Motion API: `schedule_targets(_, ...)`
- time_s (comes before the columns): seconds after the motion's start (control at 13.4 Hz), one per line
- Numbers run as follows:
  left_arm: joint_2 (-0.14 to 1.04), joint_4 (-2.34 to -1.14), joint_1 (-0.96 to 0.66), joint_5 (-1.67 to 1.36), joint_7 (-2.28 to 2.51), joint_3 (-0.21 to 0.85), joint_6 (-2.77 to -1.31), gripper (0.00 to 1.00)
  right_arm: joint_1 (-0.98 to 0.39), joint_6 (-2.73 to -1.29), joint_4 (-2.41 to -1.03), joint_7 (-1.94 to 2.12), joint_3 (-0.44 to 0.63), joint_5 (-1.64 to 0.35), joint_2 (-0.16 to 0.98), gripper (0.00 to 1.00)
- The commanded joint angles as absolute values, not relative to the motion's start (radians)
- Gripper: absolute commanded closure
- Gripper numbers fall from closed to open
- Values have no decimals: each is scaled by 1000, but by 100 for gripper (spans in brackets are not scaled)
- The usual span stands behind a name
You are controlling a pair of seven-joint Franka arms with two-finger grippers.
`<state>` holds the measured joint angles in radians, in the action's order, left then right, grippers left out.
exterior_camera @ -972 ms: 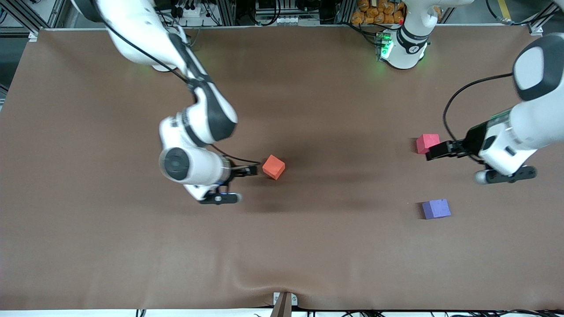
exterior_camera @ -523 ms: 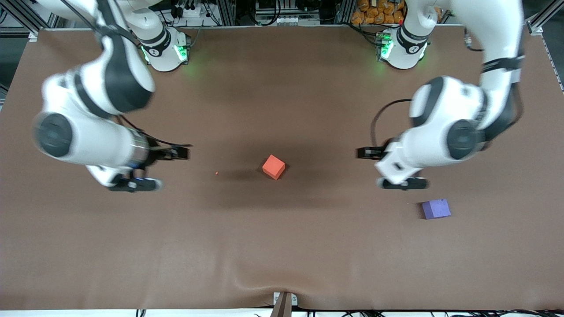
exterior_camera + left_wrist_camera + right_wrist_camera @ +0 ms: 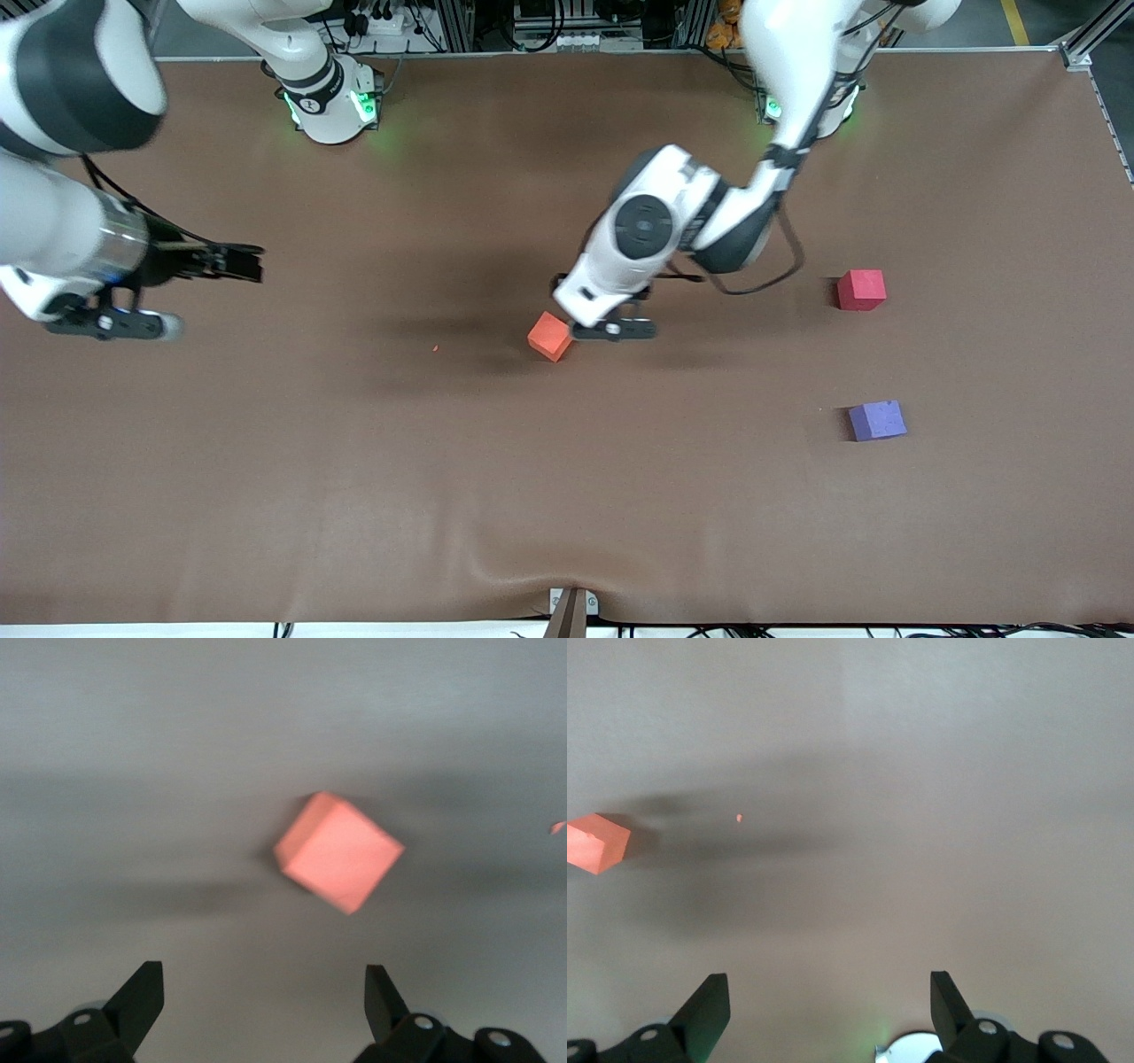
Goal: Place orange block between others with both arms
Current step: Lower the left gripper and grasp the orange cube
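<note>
Three matte foam cubes [image 3: 550,337] on brown cloth [image 3: 567,496].

I saw a wide table under a brown matte cover [image 3: 266,496], a bright orange foam cube [image 3: 550,337] lying mid-table, a red-pink foam cube [image 3: 861,290] toward the left arm's end, a purple-blue foam cube [image 3: 877,420] nearer the front camera, a tiny orange crumb [image 3: 435,348].

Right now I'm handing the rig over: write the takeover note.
Left tool: open, empty, over the orange block.
Right tool: open, empty, over bare table toward the right arm's end, still drawing back and up.
Orange block: mid-table, not gripped.
Red-pink block and purple block: toward the left arm's end, purple nearer the front camera, gap between them free.
Done: nothing placed.
Left: grasp orange, set it between them.
</note>
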<state>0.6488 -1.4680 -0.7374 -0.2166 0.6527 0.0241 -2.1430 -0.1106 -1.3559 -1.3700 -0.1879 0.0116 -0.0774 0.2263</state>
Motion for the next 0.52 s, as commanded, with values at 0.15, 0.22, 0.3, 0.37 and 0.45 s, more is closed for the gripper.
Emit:
schedule_targets(0.15, 765, -1410, -788, -105, 660, 9, -2353, 0, 49, -1339, -1411, 37, -14, -45, 160, 0)
schedule_targets(0.22, 781, -1410, -798, -45, 663, 9, -2365, 0, 78, -1338, -1410, 52, -14, -32, 158, 0)
schedule_targets(0.3, 805, -1410, -807, -13, 666, 9, -2403, 0, 83, -1339, -1405, 89, -8, -9, 158, 0)
schedule_targets(0.37, 830, -1410, -813, -3, 670, 9, -2454, 0, 81, -1342, -1404, 136, 1, 50, 158, 0)
schedule_targets(0.45, 845, -1410, -813, -3, 670, 8, -2495, 0, 72, -1342, -1401, 159, 2, 108, 158, 0)
